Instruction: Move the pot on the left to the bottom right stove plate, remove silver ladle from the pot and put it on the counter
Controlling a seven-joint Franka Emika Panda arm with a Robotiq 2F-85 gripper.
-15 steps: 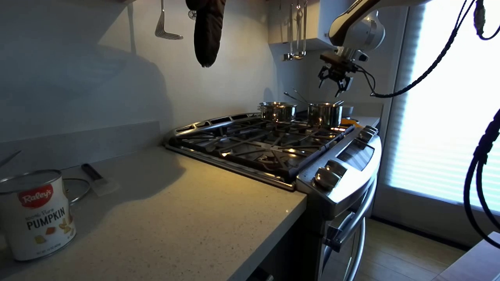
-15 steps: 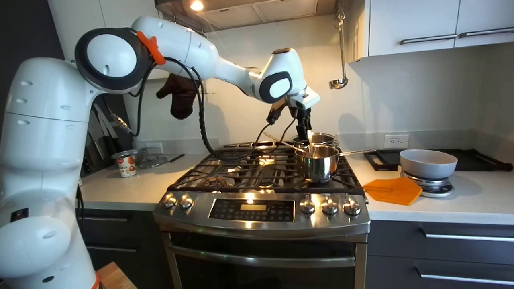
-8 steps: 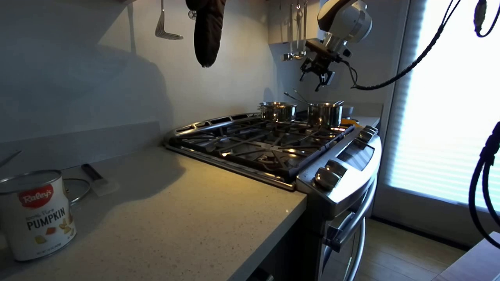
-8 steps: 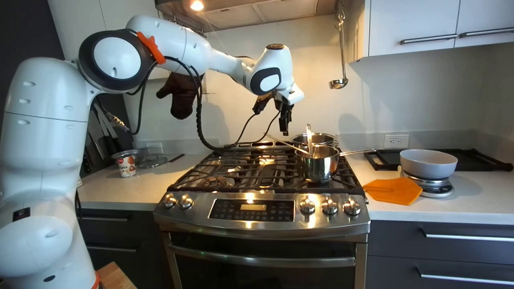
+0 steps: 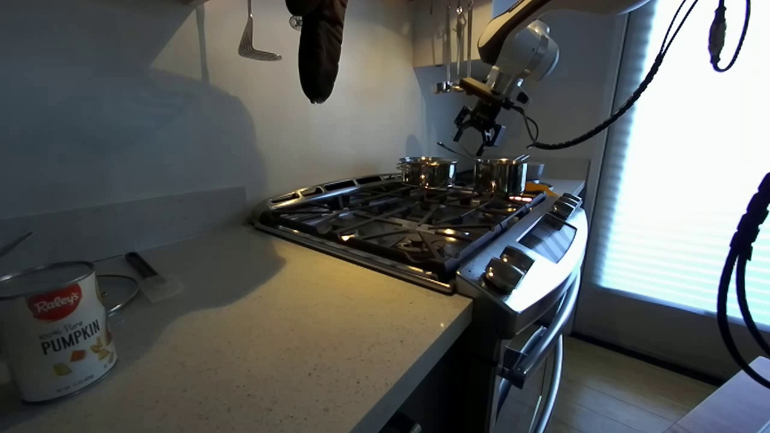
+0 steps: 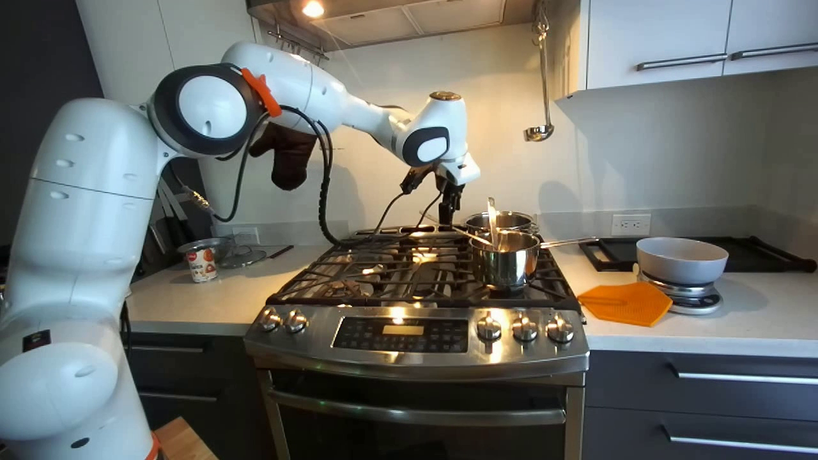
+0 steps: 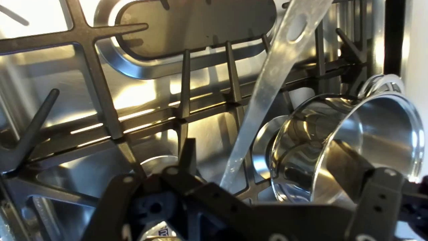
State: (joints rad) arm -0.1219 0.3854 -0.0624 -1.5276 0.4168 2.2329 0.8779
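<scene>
- The pot (image 6: 503, 267) stands upright on the bottom right stove plate (image 6: 548, 282), so the moving half of the job looks done; the step in hand is most likely getting the ladle (image 6: 470, 234) out.
- The gripper (image 5: 468, 145) hangs near the pot, close by the leaning utensil, its fingers (image 7: 378, 197) spread well apart and pinching nothing.
- The next move, I judge, calls for straddling the flat handle (image 7: 265, 93), gripping firmly and drawing it up along its lean, so the head clears the rim without tugging the pot; after that, laying it on the counter (image 6: 760, 326).
- That handle is a long strip of dull silver metal with an elongated hole near its end. It slants out over the rim, away from the pot's own long handle (image 6: 569, 242), and passes behind the gripper in the wrist view.
- A second utensil (image 6: 492, 218) stands nearly upright in the same pot; both heads are hidden, so the leaning one is only probably the ladle.
- The pot is bright polished steel, with a rear pot (image 7: 314, 124) behind it.
</scene>
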